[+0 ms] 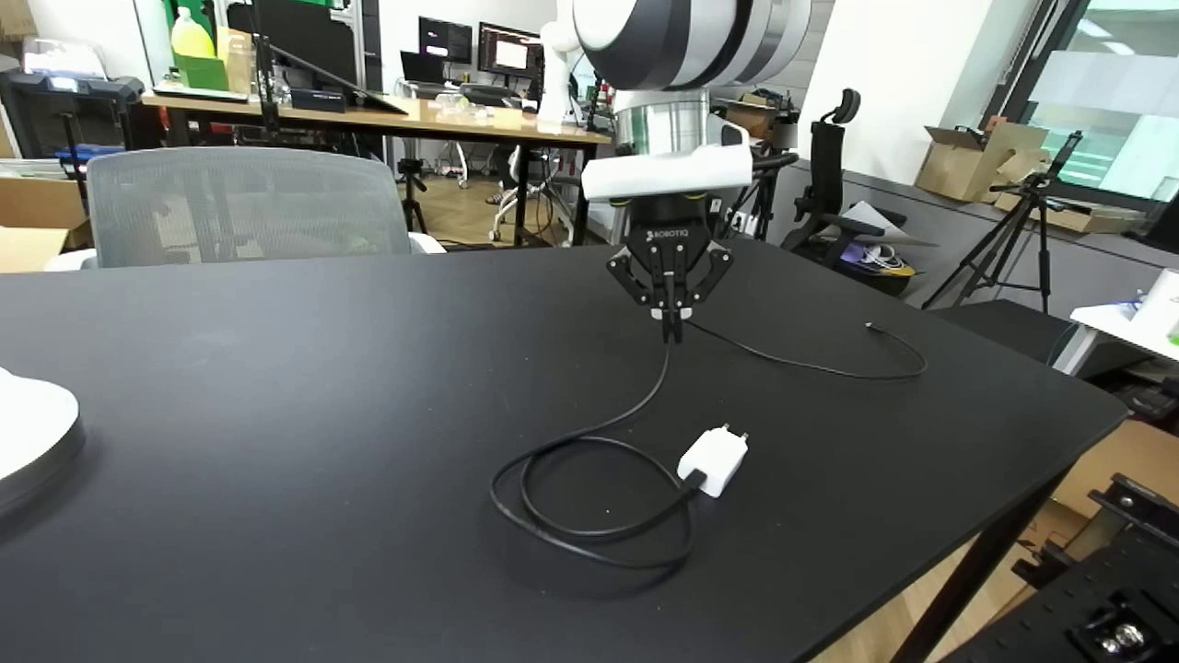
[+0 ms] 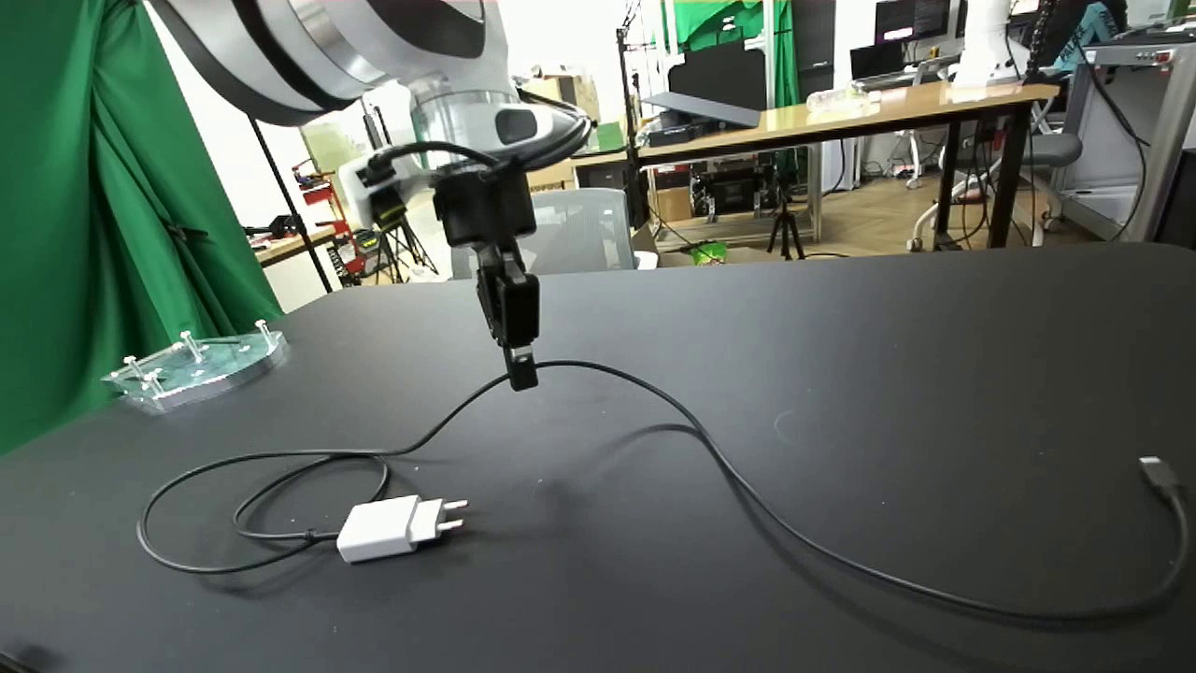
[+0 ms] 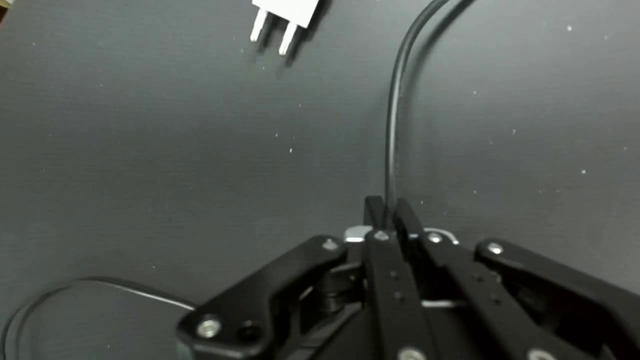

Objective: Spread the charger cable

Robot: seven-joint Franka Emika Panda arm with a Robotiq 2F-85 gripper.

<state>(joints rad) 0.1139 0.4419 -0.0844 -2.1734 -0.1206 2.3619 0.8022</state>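
The charger cable is a thin black cord (image 1: 660, 382) (image 2: 738, 479) on a black table (image 1: 276, 414). My gripper (image 1: 672, 333) (image 2: 521, 372) is shut on the cord partway along it and holds that part a little above the table. In the wrist view the cord (image 3: 391, 130) runs between my fingertips (image 3: 387, 212). On one side the cord lies in loops and ends in the white plug block (image 1: 714, 460) (image 2: 388, 528), whose prongs show at the wrist view's top (image 3: 290, 10). On the other side it curves out to a small connector (image 1: 871, 327) (image 2: 1159, 474).
A white rounded object (image 1: 32, 428) is at the left edge in an exterior view. A clear plate with upright bolts (image 2: 201, 369) stands by a green curtain (image 2: 121, 187). A grey mesh chair (image 1: 249, 207) (image 2: 579, 229) is behind the table.
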